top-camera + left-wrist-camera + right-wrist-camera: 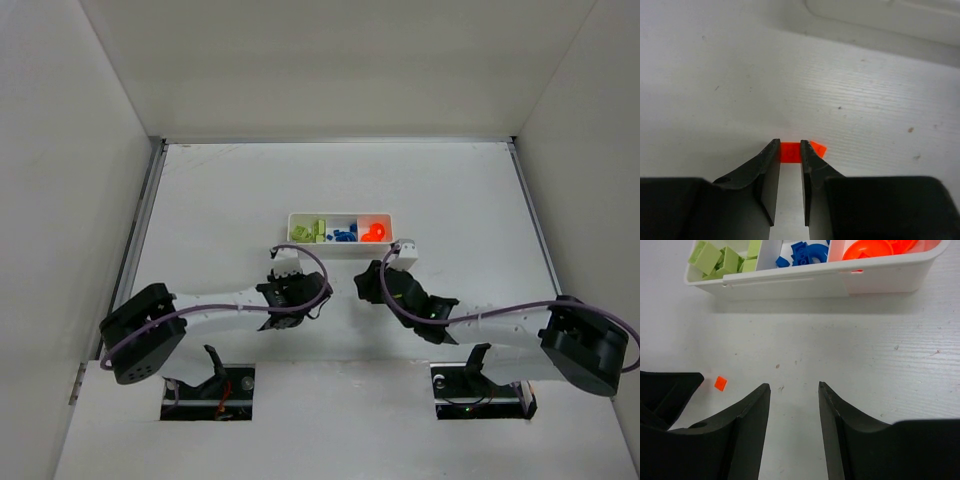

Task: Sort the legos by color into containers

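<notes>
Now left end effector [790, 148] pinches orange-red lego [789, 153].

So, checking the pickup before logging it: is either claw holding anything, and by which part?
Left claw brackets an orange-red brick by its two sides; firm grip cannot be told. Right claw holds nothing.

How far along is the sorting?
Mostly done: the tray holds green legos, blue legos and orange legos in separate compartments. In hand: the left gripper straddles one orange brick on the table; a firm grip isn't clear. The right gripper is open and empty. Left: that brick joins the orange legos; one other loose orange piece shows.
</notes>
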